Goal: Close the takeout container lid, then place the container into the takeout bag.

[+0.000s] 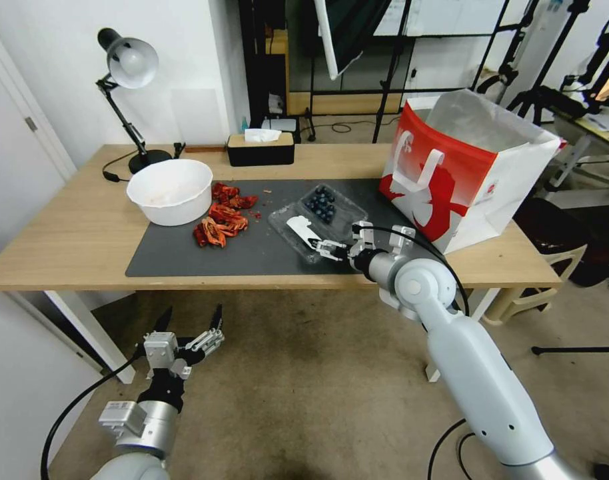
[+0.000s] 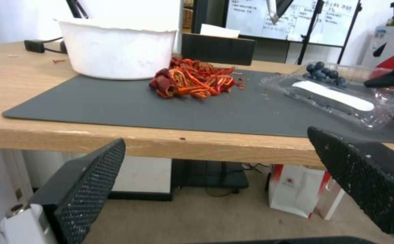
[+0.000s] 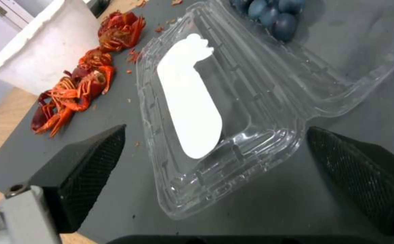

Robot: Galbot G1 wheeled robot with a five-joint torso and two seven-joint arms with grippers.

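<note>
The clear takeout container (image 1: 316, 212) lies open on the dark mat, blueberries (image 1: 321, 202) in its far half. Its lid (image 1: 294, 235), marked by a white oblong sticker (image 3: 192, 105), lies flat toward the table's front edge. My right gripper (image 1: 322, 247) is open just above the mat at the lid's near corner, its fingers (image 3: 84, 169) on either side of that corner without touching it. The red-and-white takeout bag (image 1: 464, 167) stands open to the container's right. My left gripper (image 1: 191, 325) is held open in front of the table's front edge, well left of the container (image 2: 337, 91).
A white bowl (image 1: 170, 190) and a pile of red crayfish shells (image 1: 223, 213) sit on the mat's (image 1: 184, 257) left part. A black tissue box (image 1: 260, 148) and a desk lamp (image 1: 128, 87) stand along the table's back edge.
</note>
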